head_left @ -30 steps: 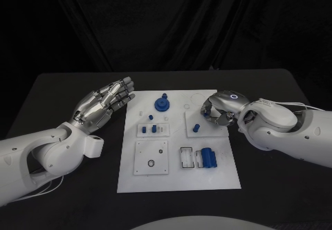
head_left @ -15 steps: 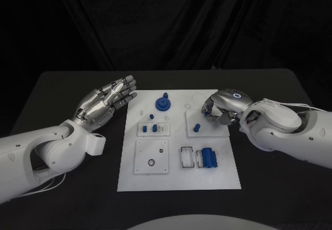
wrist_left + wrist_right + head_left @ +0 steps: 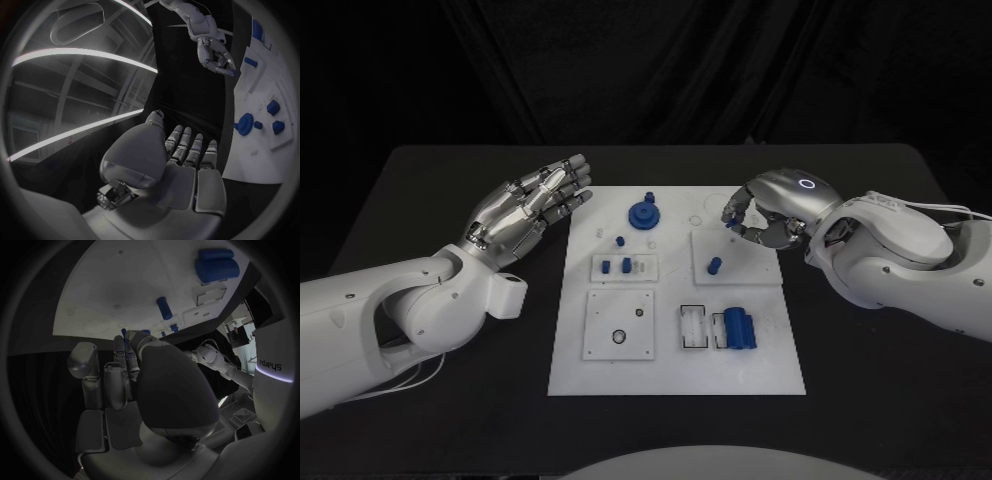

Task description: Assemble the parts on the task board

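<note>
Two hands flank the task board point(image 3: 675, 375): left hand point(image 3: 531, 208) flat, fingers apart, holding nothing; right hand point(image 3: 769, 212) curled, pinching a small blue part point(image 3: 734, 226).

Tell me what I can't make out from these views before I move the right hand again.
- Right hand, head view: its curled fingers partly hide the small blue part they pinch; in the right wrist view the palm covers the fingertips.
- Task board, head view: the area under the right hand is hidden.
- Small clear pieces near the blue gear: too small to identify.
- Left wrist view: the board's far end is cut off at the circle's rim.
</note>
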Tool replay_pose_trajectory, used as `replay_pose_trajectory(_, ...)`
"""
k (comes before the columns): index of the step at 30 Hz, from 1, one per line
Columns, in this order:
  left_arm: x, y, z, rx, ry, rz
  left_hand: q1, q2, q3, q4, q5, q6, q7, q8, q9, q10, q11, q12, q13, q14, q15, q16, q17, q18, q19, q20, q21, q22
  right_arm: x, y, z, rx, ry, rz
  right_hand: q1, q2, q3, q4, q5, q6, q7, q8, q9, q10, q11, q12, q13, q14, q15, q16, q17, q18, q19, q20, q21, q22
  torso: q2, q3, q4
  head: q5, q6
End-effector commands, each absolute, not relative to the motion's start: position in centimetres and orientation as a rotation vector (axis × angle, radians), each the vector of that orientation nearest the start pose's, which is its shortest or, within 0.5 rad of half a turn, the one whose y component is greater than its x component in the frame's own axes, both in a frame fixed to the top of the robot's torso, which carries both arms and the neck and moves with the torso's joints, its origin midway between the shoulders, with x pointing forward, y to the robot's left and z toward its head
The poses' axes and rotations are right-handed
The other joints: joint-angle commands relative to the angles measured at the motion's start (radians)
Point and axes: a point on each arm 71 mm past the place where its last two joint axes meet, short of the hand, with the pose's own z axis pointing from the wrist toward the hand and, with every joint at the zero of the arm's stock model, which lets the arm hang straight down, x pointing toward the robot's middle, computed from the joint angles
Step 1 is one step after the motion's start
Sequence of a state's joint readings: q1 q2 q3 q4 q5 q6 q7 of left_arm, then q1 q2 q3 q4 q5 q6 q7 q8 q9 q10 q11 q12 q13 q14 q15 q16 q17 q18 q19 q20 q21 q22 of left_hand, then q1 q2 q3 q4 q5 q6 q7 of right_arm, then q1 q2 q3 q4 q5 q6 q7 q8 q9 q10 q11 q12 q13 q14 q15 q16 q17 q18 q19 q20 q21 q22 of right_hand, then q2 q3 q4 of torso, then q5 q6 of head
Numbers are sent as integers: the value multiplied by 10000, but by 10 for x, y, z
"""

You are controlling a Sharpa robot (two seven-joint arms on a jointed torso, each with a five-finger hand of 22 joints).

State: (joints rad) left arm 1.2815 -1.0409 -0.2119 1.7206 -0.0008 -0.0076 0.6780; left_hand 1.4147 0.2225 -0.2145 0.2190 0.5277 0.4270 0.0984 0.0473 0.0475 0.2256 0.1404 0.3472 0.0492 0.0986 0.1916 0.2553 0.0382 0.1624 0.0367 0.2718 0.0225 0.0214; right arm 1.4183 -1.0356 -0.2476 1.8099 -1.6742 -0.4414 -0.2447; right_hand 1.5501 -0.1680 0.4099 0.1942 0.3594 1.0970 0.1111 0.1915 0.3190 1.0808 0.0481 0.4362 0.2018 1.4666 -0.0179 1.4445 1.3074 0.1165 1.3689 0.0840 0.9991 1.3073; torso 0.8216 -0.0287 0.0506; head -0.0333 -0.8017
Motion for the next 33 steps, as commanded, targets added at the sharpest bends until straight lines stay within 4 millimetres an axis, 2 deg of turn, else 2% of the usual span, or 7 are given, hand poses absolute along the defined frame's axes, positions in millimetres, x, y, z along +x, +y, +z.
replay_pose_trajectory(1, 429, 237, -158, -8585, 12187, -20247, 117, -11, -1, -45, 63, -72, 3, -27, -8, -1, 97, -60, 15, 11, 63, 28, 7, -122, -17, 39, -37, -19, 429, -207, -127, -3265, 14654, 5580, -83, -29, -38, -74, -89, 13, -8, 21, 60, 149, -25, -49, -14, 423, -73, -3, 915, -83, 41, -35, 14, 1212, -4, -3, -6, 67, -70)
replay_pose_trajectory(7, 430, 238, -159, -8588, 12196, -20217, 100, -13, 5, -44, 54, -85, 16, -26, -8, -40, 126, -70, 14, -38, 58, -15, -1, -131, -40, 37, -45, -28, 415, -180, -124, -3898, 14642, 6553, -120, -149, -86, -109, -212, 11, -32, 11, 127, 334, -64, -110, -14, 445, -106, 19, 950, -96, 71, -59, 102, 1232, -11, -9, -3, 209, -159)
replay_pose_trajectory(11, 431, 239, -159, -8601, 12203, -20169, 90, -2, 16, -41, 54, -98, 41, -26, -9, -66, 116, -78, 13, -68, 51, -36, -5, -131, -55, 31, -50, -34, 404, -158, -128, -4447, 14681, 7224, -97, -162, -73, -130, -285, -4, -40, -6, 141, 355, -72, -152, -21, 451, -113, 27, 964, -99, 76, -64, 121, 1236, -7, -3, 2, 378, -222)
replay_pose_trajectory(14, 431, 239, -159, -8616, 12214, -20154, 87, 0, 19, -40, 54, -104, 51, -26, -9, -78, 110, -83, 13, -76, 50, -35, -5, -131, -54, 29, -49, -32, 399, -142, -133, -4951, 14729, 7523, -89, -171, -67, -141, -302, -27, -33, -24, 144, 354, -68, -178, -25, 452, -114, 25, 962, -98, 73, -67, 114, 1234, -20, -17, 6, 558, -314)
replay_pose_trajectory(19, 432, 238, -160, -8640, 12262, -20151, 87, 0, 19, -40, 54, -104, 51, -26, -9, -78, 110, -83, 13, -76, 50, -35, -5, -131, -54, 29, -49, -32, 396, -118, -139, -5748, 14959, 7635, -134, -157, -44, -121, -398, -155, 9, -124, 151, 294, -18, -328, -55, 429, -78, -22, 910, -84, 23, -53, -1, 1204, -20, 1, 14, 759, -446)
replay_pose_trajectory(27, 432, 235, -160, -8662, 12320, -20224, 80, 1, 24, -41, 54, -108, 79, -24, -8, -102, 96, -90, 12, -95, 45, -42, -6, -128, -56, 26, -47, -31, 392, -92, -151, -6862, 15014, 7794, -154, -172, -59, -125, -422, -146, 7, -127, 164, 322, -20, -344, -52, 419, -72, -42, 887, -80, 9, -46, -30, 1197, -20, -18, 7, 961, -698)
replay_pose_trajectory(33, 432, 233, -161, -8665, 12352, -20281, 79, 6, 37, -46, 62, -147, 74, -29, -12, -151, 94, -120, 7, -114, 58, -43, -6, -130, -65, 33, -49, -33, 387, -82, -161, -7268, 15164, 7969, -159, -199, -67, -149, -363, -146, 4, -137, 175, 356, -25, -361, -48, 419, -73, -35, 900, -80, 1, -43, -30, 1198, -29, -19, 12, 1141, -710)
